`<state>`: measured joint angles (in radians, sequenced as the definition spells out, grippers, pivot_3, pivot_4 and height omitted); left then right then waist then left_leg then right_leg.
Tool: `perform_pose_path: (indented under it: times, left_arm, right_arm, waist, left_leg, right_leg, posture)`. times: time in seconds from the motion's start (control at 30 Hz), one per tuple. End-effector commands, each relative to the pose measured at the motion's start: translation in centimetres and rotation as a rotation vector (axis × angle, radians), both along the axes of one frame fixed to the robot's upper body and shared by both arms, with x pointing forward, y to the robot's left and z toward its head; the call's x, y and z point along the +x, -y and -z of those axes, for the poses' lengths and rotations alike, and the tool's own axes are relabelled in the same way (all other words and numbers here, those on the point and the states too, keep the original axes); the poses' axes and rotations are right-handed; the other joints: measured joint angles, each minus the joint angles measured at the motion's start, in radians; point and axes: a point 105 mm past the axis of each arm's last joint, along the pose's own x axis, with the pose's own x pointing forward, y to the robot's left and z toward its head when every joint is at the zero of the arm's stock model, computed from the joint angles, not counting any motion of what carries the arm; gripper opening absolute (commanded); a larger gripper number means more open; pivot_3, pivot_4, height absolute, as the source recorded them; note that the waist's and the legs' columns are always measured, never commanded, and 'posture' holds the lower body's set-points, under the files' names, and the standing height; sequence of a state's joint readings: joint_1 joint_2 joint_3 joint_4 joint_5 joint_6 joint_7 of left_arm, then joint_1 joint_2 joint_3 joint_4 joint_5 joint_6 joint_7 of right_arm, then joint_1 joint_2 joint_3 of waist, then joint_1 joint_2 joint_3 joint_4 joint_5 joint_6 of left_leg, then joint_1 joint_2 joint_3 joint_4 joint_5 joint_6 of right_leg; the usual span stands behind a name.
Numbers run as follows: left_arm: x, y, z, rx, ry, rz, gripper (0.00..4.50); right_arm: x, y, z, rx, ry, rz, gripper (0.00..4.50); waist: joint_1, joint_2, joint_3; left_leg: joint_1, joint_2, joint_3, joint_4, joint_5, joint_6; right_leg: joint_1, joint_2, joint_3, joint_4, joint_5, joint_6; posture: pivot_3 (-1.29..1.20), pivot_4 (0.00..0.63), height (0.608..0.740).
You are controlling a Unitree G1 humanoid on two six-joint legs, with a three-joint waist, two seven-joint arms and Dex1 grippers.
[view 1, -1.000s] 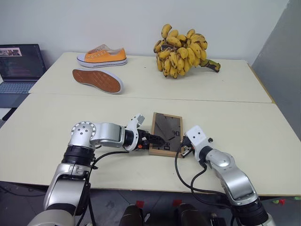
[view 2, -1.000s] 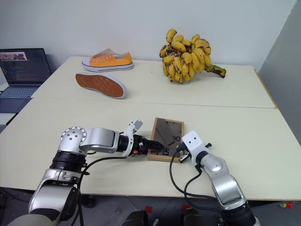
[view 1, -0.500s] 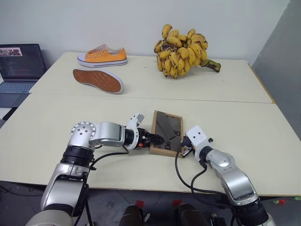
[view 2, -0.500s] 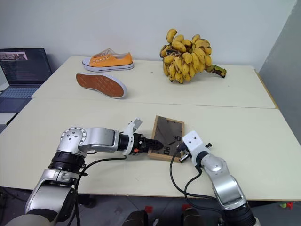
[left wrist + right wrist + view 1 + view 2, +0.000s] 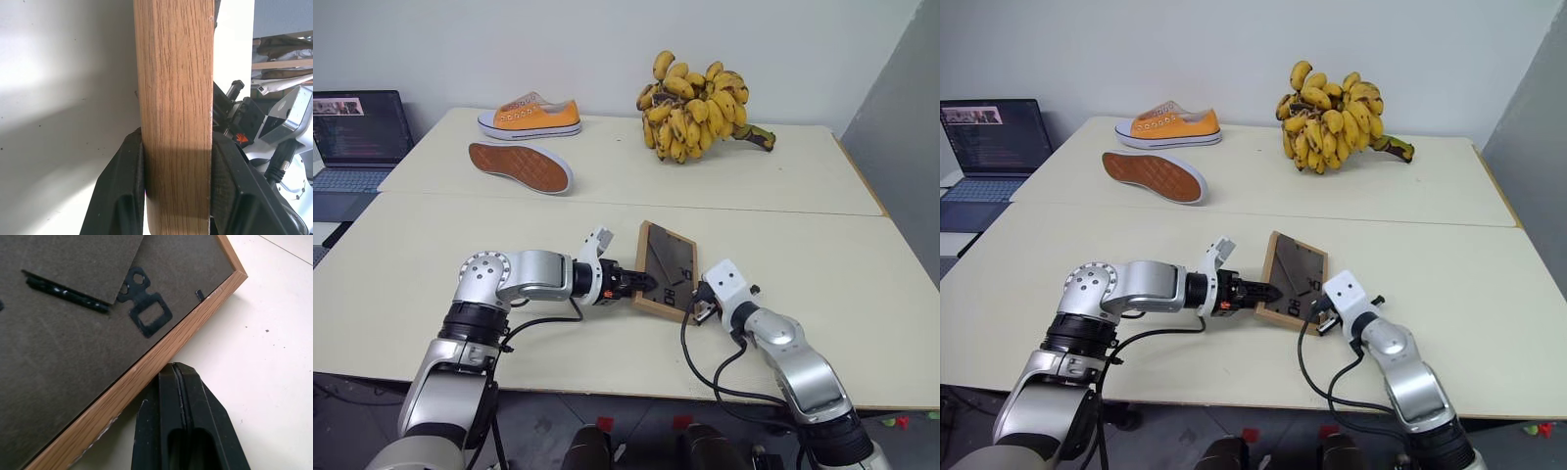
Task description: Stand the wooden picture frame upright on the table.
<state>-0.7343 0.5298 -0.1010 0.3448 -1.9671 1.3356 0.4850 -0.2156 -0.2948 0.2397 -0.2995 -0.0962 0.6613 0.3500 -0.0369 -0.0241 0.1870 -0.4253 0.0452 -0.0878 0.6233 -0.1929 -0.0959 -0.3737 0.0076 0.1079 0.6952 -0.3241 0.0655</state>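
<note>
The wooden picture frame sits tilted on the near table, with its dark grey back panel showing. Its left edge is raised and its right edge rests low. My left gripper is shut on that raised left edge. In the left wrist view its black fingers press both sides of the light-wood rim. My right gripper is shut and empty, and its joined fingertips sit against the frame's lower right edge. The picture side is hidden.
A second table behind carries a bunch of bananas, an upright orange shoe and another shoe on its side. A laptop stands at the far left. A grey partition rises on the right.
The left gripper's fingers closed on the frame's left edge and raised it, so the frame is tilted more than before. The right gripper stayed put against the frame.
</note>
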Motion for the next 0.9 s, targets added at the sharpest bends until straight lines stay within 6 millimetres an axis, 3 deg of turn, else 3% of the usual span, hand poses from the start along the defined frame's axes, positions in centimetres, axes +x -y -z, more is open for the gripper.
perform_pose_path:
  times: [0.03,0.27,0.4,0.5,0.63,0.8,0.9]
  left_arm:
    - [0.4,-0.6,-1.0,0.025,0.047,0.026,1.31]
    - [1.9,-2.6,-3.0,0.047,0.151,0.012,1.31]
    - [3.5,-3.4,-4.4,0.046,0.278,-0.029,1.31]
    - [5.6,-3.8,-6.2,0.052,0.486,-0.074,1.31]
    - [6.6,-2.7,-9.3,-0.034,0.701,-0.039,1.31]
    - [6.1,-0.3,-12.7,-0.123,0.928,0.059,1.31]
    - [5.4,1.0,-14.1,-0.138,1.06,0.117,1.31]
  right_arm:
    - [0.5,1.6,-0.7,-0.01,0.034,0.039,0.0]
    - [0.1,5.0,-0.9,-0.046,0.037,0.103,0.0]
    - [-0.1,8.1,-1.3,-0.069,0.041,0.171,0.0]
    - [0.0,10.2,-2.5,-0.044,0.06,0.222,0.0]
    - [0.5,11.7,-5.2,0.014,0.102,0.248,0.0]
    - [1.1,11.7,-12.0,0.141,0.216,0.194,0.0]
    - [1.1,10.4,-16.2,0.226,0.283,0.13,0.0]
  waist:
    - [0.002,0.0,0.0]
    - [0.002,0.0,0.0]
    - [0.004,0.0,0.0]
    - [0.005,0.001,0.0]
    - [0.005,0.001,0.001]
    - [0.005,0.003,0.002]
    - [0.003,0.004,0.003]
  left_leg:
    - [0.0,0.0,0.0,0.0,0.0,0.0]
    - [-0.001,0.0,0.0,-0.003,0.0,0.0]
    - [-0.001,0.0,0.0,-0.005,0.0,0.0]
    - [-0.001,0.0,0.0,-0.008,0.001,-0.001]
    - [-0.001,0.0,0.0,-0.011,0.002,-0.003]
    - [-0.007,0.0,0.0,-0.012,0.002,-0.003]
    - [-0.008,0.001,0.0,-0.014,0.002,-0.003]
  right_leg:
    - [0.0,0.0,0.0,0.0,0.0,0.0]
    - [-0.001,0.0,-0.001,-0.003,0.0,0.0]
    - [-0.001,0.0,-0.001,-0.006,0.0,0.0]
    - [-0.001,0.0,-0.002,-0.008,0.001,-0.001]
    - [-0.002,0.0,-0.002,-0.01,0.002,-0.004]
    - [-0.005,-0.001,-0.002,-0.013,0.002,-0.004]
    - [-0.007,-0.001,-0.002,-0.013,0.002,-0.005]
  posture:
    - [0.0,0.15,0.74]
    - [0.0,0.15,0.74]
    - [0.0,0.15,0.74]
    - [0.0,0.15,0.74]
    - [0.0,0.15,0.74]
    - [0.0,0.15,0.74]
    - [0.0,0.15,0.74]
